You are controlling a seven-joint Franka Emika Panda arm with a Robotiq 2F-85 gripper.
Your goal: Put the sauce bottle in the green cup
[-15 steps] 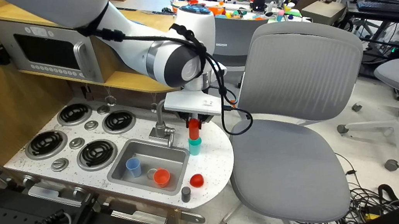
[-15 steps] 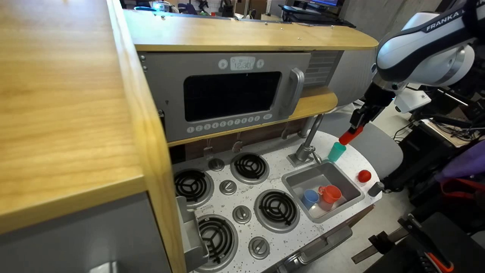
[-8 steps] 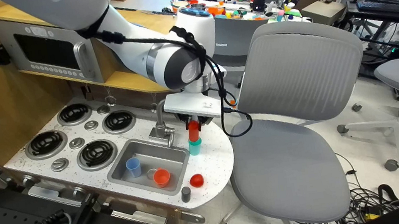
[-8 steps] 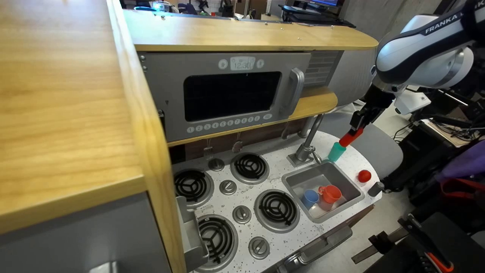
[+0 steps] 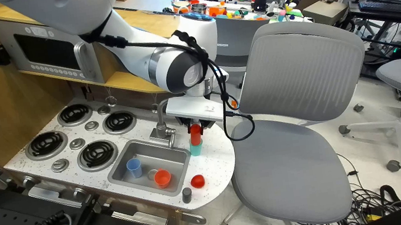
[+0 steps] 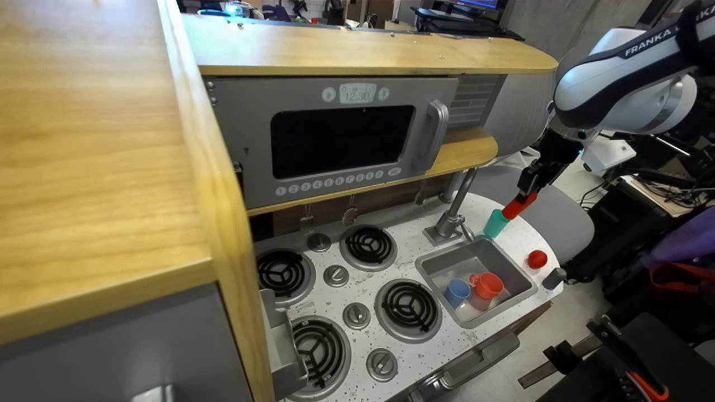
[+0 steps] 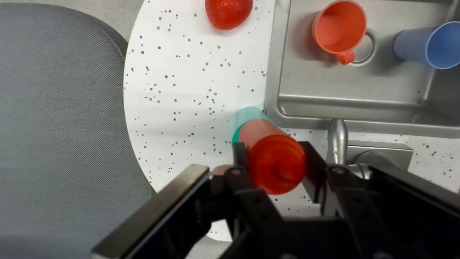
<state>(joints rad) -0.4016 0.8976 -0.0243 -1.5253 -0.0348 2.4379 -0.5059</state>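
Note:
The slim red sauce bottle (image 5: 195, 134) is between the fingers of my gripper (image 7: 275, 158), which is shut on it; it also shows in an exterior view (image 6: 518, 206). In the wrist view I look down on the bottle's near end (image 7: 276, 167). The teal-green cup (image 5: 196, 150) stands on the white counter beside the sink corner, just below the bottle; it also shows in an exterior view (image 6: 495, 225). The bottle is tilted and its lower end overlaps the cup's mouth. I cannot tell how far inside the rim it is. In the wrist view the bottle hides much of the cup (image 7: 248, 114).
The sink basin (image 7: 273, 82) holds an orange-red cup (image 7: 339, 27) and a blue cup (image 7: 427, 46). A metal faucet (image 5: 161, 124) stands close to the gripper. A squat red piece (image 5: 197, 181) and a grey cylinder (image 5: 187, 195) sit at the counter's front. A grey chair (image 5: 291, 170) touches or nears the counter's rounded edge.
My gripper and the held bottle have come down slightly, so the bottle's lower end overlaps the cup more. The cup and the other pieces have not moved.

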